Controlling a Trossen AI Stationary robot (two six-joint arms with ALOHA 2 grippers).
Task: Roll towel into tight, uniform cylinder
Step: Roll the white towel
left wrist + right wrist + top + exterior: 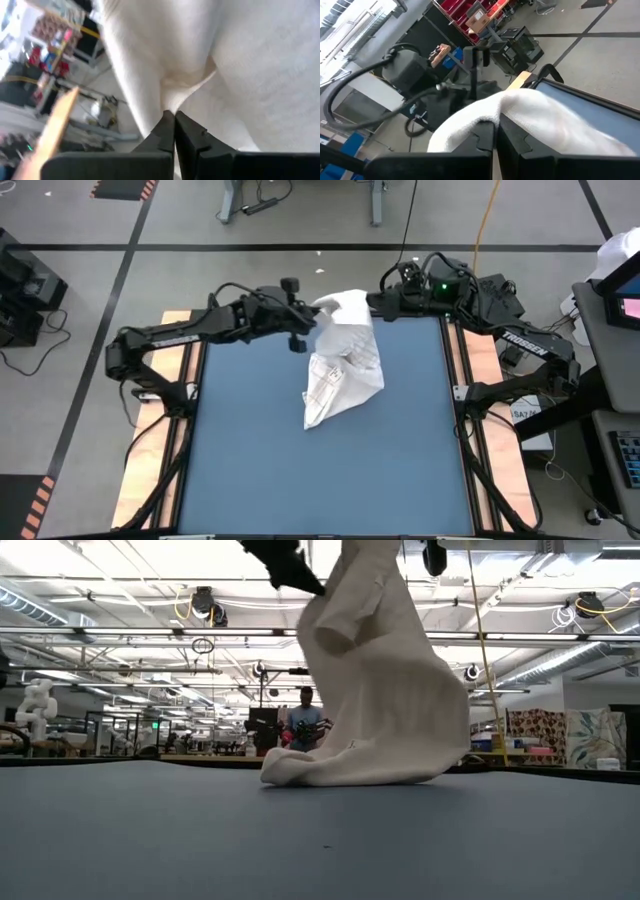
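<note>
Blue table (150,840): bare surface fills the low view's foreground.
Towel (340,360): white cloth with faint grey grid lines, lifted at the table's far edge, hanging in loose folds; its lower end rests crumpled on the table near the middle (340,765).
Left gripper (174,120): raised at the far side, fingers pinched together on a fold of the towel.
Right gripper (495,131): raised at the far edge, just beside the left one, fingers clamped on the towel's upper edge.
Person (305,720): stands in the room well behind the table.
</note>
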